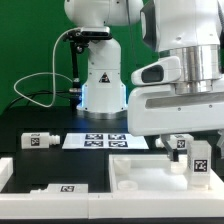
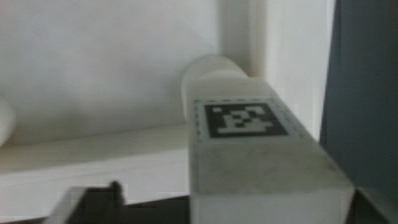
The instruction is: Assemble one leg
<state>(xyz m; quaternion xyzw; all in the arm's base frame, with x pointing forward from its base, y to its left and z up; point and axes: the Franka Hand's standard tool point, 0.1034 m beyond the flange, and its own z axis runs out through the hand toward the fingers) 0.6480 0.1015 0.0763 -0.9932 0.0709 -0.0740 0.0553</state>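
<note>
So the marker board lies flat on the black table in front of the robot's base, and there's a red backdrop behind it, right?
Not quite. The backdrop is green, not red, as the exterior view shows. The rest holds: the marker board lies flat on the black table in front of the robot's base.

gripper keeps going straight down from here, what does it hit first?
Most likely the white leg with the black marker tag, which fills the wrist view directly ahead of the gripper. Under it sits the white tabletop panel. Depth is unclear, and the fingertips are not clearly visible.
</note>
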